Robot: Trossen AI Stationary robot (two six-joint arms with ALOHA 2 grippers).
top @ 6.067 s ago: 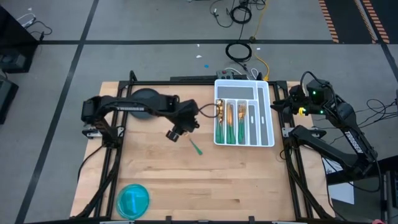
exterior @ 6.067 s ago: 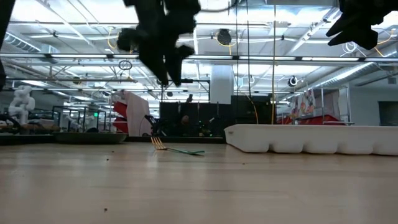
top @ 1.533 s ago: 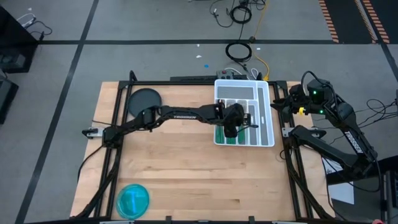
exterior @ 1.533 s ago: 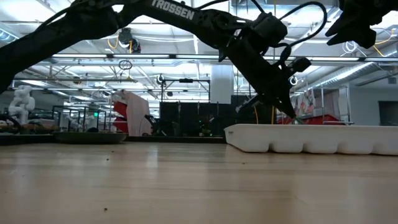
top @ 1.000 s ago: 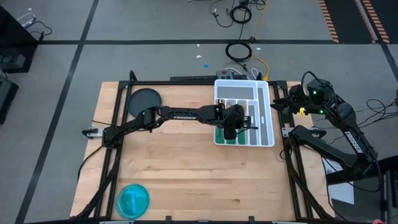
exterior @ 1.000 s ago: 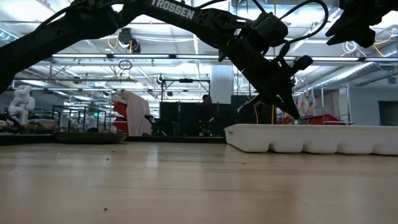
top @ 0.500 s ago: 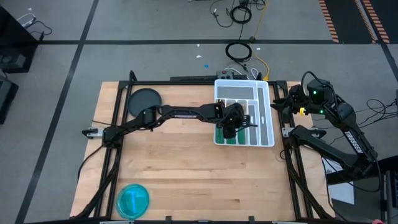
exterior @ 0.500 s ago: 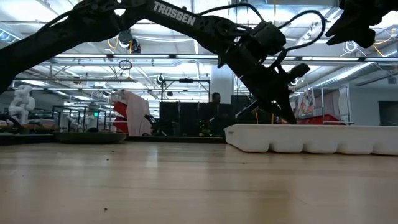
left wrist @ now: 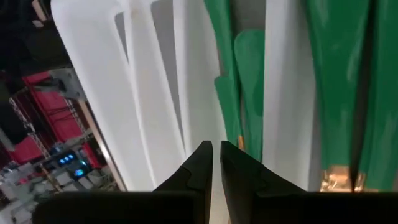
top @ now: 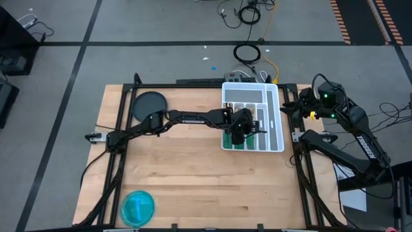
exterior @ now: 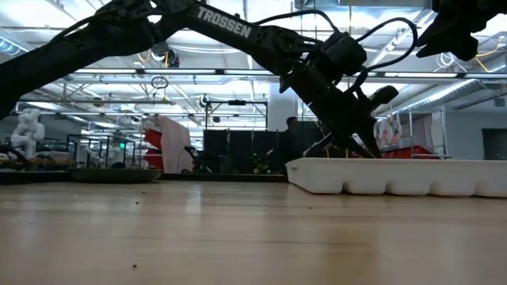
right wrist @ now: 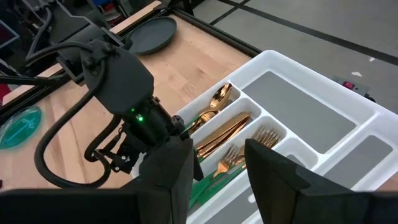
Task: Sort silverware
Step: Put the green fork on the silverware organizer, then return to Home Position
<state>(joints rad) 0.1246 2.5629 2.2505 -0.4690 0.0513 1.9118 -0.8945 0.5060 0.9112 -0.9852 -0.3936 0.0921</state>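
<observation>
The silverware (top: pixel 248 125) lies sorted in the white tray (top: pixel 280 119): gold heads toward the far edge, green handles (left wrist: pixel 249 68) toward the near edge. The right wrist view shows spoons (right wrist: pixel 214 99), knives (right wrist: pixel 221 134) and forks (right wrist: pixel 252 143) in side-by-side compartments. My left gripper (left wrist: pixel 216 149) reaches over the tray's near end (top: pixel 237 136), its tips at the rim (exterior: pixel 374 152). It stands open by a narrow slit, with nothing between the fingers. My right gripper (right wrist: pixel 217 177) waits raised at the table's far right, open and empty.
A dark round plate (top: pixel 149 103) sits at the far left of the table. A blue round dish (top: pixel 138 207) sits at the near left corner. Bare wood lies between them and the tray. Cables lie on the floor beyond the far edge.
My left arm has sunk a little over the tray, while its fingertips have moved from the open table to the tray's near end.
</observation>
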